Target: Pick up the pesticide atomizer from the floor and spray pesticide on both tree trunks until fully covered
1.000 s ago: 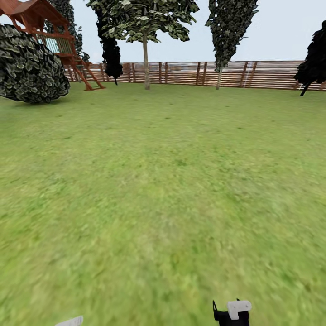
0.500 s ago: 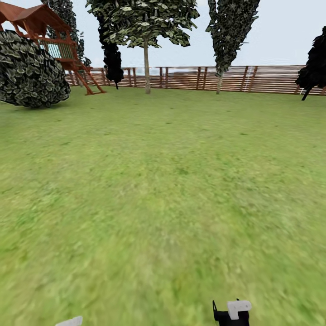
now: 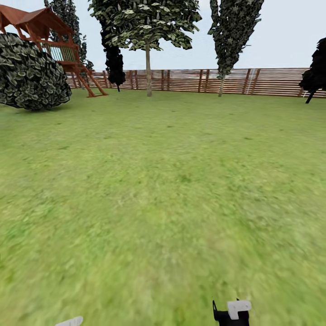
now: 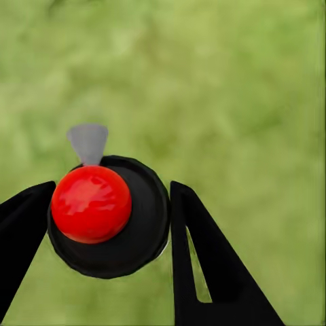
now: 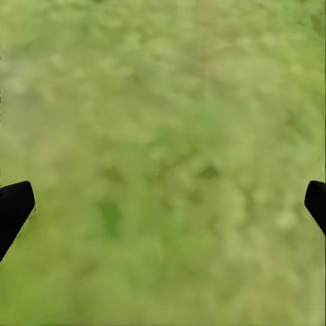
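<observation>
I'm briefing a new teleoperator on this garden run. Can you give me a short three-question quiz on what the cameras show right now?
1. True or false: the left end effector holds the pesticide atomizer between its fingers.
2. Multiple choice: the right end effector is (A) shut on a lamp, (B) open over grass, (C) shut on the atomizer.
3. Fill in: in the head view, the bare-trunked tree stands in front of the wooden ____.

Key
1. True: the black body with its red top sits between the two dark fingers.
2. B: its fingertips sit far apart, with the lawn between them.
3. Fence.
</observation>
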